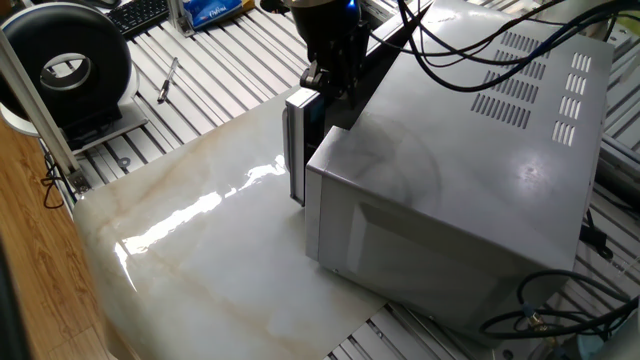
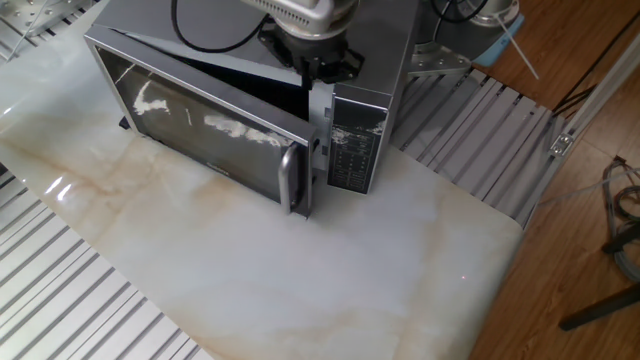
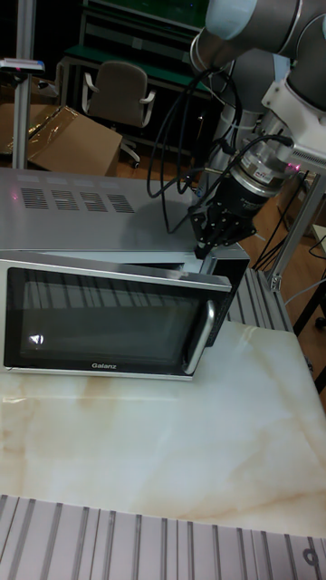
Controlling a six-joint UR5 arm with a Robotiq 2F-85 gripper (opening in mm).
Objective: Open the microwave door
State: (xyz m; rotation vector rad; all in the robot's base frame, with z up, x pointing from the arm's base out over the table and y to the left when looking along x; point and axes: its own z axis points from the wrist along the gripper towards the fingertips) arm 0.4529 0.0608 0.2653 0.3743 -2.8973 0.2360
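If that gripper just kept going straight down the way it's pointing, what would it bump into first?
Probably the top edge of the microwave door, which stands ajar right under the gripper. Depth is hard to judge; it might instead slip into the gap behind it.

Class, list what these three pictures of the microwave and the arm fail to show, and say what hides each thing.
- Microwave cavity: shadowed behind the partly open microwave door in every view.
- Gripper fingers: tips hidden behind the door's top edge; open or shut unclear.
- Control panel markings: too small.
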